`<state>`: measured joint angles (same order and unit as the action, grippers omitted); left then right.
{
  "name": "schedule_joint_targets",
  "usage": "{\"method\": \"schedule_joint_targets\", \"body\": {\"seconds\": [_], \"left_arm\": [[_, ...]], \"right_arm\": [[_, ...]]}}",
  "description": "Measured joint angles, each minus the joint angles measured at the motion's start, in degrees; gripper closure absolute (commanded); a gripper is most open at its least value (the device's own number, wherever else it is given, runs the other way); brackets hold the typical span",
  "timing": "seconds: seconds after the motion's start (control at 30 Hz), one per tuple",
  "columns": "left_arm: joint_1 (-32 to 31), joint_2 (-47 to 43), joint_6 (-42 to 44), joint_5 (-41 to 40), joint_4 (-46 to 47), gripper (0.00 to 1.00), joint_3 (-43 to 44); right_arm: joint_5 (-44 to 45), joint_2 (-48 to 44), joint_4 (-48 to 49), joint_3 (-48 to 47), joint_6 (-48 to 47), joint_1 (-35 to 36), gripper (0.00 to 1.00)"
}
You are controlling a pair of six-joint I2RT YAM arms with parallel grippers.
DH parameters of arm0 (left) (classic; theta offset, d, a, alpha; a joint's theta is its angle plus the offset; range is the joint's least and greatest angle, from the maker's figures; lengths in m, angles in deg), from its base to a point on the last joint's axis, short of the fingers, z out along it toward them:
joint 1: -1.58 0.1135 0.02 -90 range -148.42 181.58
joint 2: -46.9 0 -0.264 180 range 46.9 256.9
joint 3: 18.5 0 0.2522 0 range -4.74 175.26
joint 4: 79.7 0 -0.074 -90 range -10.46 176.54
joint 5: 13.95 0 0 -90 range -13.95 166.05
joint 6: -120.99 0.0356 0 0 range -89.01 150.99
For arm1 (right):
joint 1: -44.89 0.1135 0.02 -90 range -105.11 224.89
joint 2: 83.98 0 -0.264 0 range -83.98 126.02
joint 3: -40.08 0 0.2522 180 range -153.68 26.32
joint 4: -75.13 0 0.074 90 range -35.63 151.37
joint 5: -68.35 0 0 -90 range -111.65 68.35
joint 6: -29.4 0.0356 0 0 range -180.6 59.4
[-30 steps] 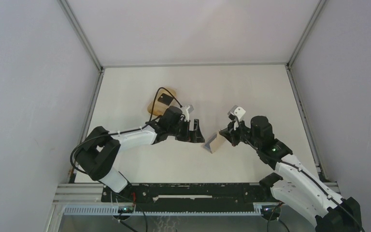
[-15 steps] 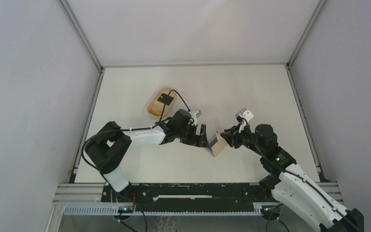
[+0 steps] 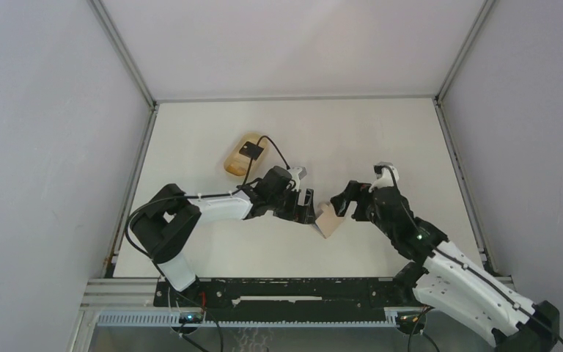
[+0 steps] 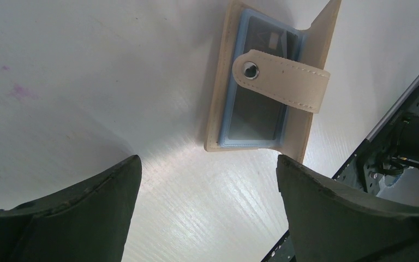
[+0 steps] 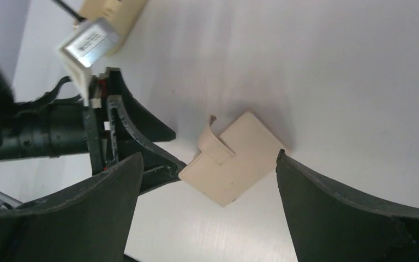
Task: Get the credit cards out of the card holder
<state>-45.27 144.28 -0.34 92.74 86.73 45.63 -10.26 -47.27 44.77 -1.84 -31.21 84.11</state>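
The card holder (image 3: 328, 219) lay on the table (image 3: 381, 139) between both arms, its light blue plastic sleeves (image 4: 255, 112) tucked under the snap tab (image 4: 281, 79) (edges showing). The left gripper (image 3: 308, 208) stood spread just beside it, and the right gripper (image 3: 347, 199) gaped wide, holding nothing.

We let go: right fingers (image 5: 333, 207) sprang apart and backed off, card holder (image 5: 234, 164) dropped flat on counter (image 5: 333, 82), left fingers (image 4: 76, 218) moved in beside it.
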Motion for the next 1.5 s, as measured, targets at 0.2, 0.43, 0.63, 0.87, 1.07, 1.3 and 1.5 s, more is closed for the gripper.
{"method": "schedule_joint_targets", "body": {"seconds": [0.2, 0.43, 0.63, 0.87, 1.07, 1.3, 1.5], "left_arm": [[-0.02, 0.0, 0.33, 0.0, -0.04, 0.03, 0.0], [-0.02, -0.11, 0.37, -0.04, -0.17, 0.03, 0.0], [-0.02, -1.03, 0.37, 0.02, -0.57, 0.03, 0.0], [-0.02, -1.11, 0.39, 0.04, -0.68, 0.03, 0.0], [-0.02, -1.14, 0.37, 0.15, -0.68, 0.03, 0.0], [-0.02, -1.16, 0.37, 0.33, -0.68, 0.03, 0.0], [-0.02, -1.14, 0.35, 0.5, -0.68, 0.03, 0.0]], "right_arm": [[0.48, 17.51, -12.66, -11.08, 15.72, 0.11, 0.0], [-1.05, 32.96, -21.66, -16.9, 21.84, 0.2, 0.0], [-0.59, 37.99, -24.02, -22.38, 22.84, -0.24, 0.01], [0.5, 38.14, -25.4, -23.34, 23.56, -4.52, 0.05], [0.72, 40.02, -27.02, -23.34, 24.13, -5.7, 0.23], [-0.59, 44.06, -25.94, -23.34, 24.46, -5.75, 0.18], [-0.63, 43.34, -24.24, -23.34, 24.55, -6.67, 0.12]]}}
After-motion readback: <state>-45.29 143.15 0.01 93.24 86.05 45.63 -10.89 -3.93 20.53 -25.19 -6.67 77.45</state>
